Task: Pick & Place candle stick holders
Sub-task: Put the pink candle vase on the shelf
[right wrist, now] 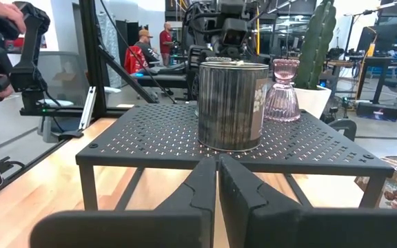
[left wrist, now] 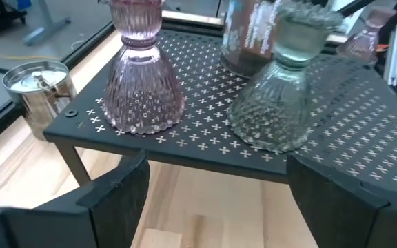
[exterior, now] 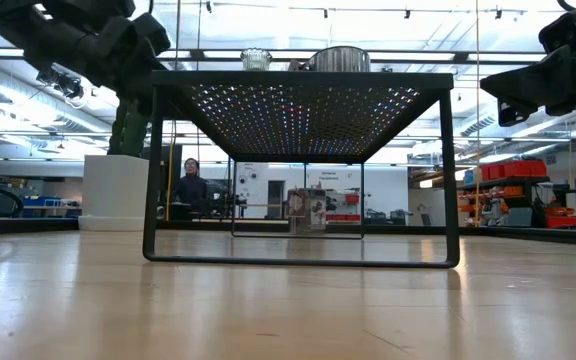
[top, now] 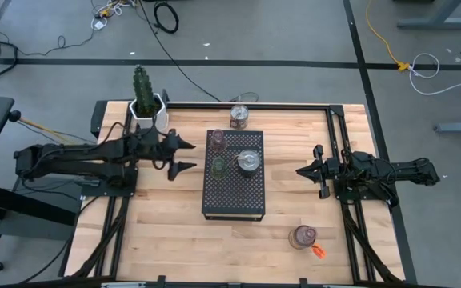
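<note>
Sitting already on black perforated stand [top: 234,192]: pink holder [top: 218,141], green holder [top: 219,166], silvery tin [top: 248,162]. Waiting on bench [top: 166,240]: far tin [top: 239,117], near-right pink holder [top: 302,237]. Hovering spread beside stand, gripping nothing: left hand [top: 184,155]. Idling pressed together, right side: right hand [top: 302,171].

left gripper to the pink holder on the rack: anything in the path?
Nothing visible. The left gripper is open at the perforated rack's left edge, and the pink holder stands just ahead of its fingers near that edge. The green holder stands beside the pink one, not in front of it.
</note>
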Available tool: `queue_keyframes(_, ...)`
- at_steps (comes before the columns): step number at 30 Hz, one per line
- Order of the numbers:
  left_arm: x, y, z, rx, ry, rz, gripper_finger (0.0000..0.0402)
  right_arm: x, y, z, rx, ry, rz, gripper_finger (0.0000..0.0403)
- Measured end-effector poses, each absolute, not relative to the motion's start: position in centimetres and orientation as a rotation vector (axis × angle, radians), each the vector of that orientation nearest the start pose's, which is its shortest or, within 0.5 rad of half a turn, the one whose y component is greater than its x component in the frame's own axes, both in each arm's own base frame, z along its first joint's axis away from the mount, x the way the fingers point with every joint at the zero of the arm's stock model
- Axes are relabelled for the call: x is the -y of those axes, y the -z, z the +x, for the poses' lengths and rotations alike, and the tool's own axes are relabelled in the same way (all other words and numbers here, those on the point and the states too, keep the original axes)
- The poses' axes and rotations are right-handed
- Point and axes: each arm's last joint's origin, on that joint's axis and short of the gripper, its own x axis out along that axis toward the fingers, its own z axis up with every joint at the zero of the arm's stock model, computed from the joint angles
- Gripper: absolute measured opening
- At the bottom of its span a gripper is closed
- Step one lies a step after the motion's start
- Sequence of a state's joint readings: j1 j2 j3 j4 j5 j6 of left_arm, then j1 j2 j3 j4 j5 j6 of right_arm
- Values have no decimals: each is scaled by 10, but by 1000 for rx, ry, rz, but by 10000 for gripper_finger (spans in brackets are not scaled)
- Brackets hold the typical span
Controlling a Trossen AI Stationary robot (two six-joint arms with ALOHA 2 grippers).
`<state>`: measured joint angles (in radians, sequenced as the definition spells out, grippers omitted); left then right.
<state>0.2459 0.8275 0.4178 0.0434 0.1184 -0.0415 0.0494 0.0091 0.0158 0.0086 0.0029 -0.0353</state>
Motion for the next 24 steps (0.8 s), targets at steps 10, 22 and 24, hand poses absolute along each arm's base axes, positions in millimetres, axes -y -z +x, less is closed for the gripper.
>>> queue_keyframes(10,-37,-217,161,-306,-146,-97,342,-5,-169,97,16,-46,-35,23)
queue_keyframes(22,-26,-195,150,-272,-130,-96,342,-5,-169,97,16,-46,-35,23)
queue_keyframes(24,-24,-194,150,-270,-117,-92,342,-5,-169,97,16,-46,-35,23)
